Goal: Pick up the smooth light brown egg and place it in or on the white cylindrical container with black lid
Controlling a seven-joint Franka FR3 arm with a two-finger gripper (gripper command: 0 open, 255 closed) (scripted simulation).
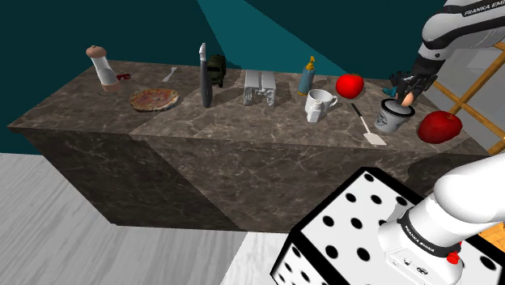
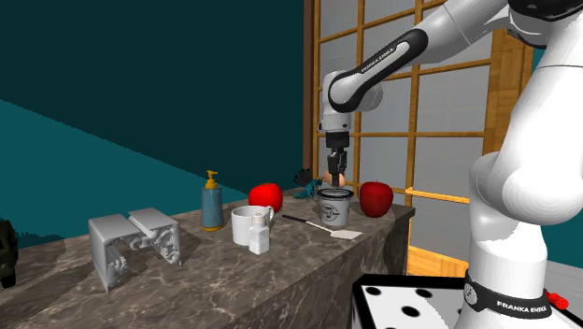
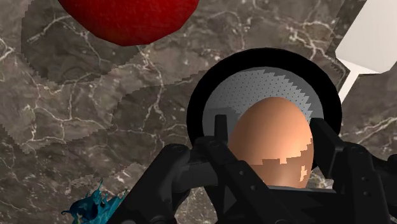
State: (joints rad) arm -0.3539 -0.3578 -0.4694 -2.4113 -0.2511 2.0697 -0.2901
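Egg (image 3: pixel 273 143), smooth and light brown, sits clamped between the two black fingers of the gripper (image 1: pixel 407 91), lifted clear of the marble surface (image 1: pixel 243 154). The picking-up part of the task looks done.

In the shoulder view the egg hangs just above the white container (image 1: pixel 392 119), close to its black rim. The wrist view looks down past the egg into the container's open mouth, a grey inside ringed in black, and the egg covers the nearer part of that ring. It seems lined up over the opening, though perhaps a little toward one edge. Whether it already touches the rim cannot be told.

A white spatula (image 1: pixel 368 127) lies just beside the container, with one red apple (image 1: pixel 439 127) near it and another red apple (image 1: pixel 350 85) further back. None blocks the way down.

What is left, by my judgement, is a short lowering into the mouth, then parting the fingers so the egg settles inside.
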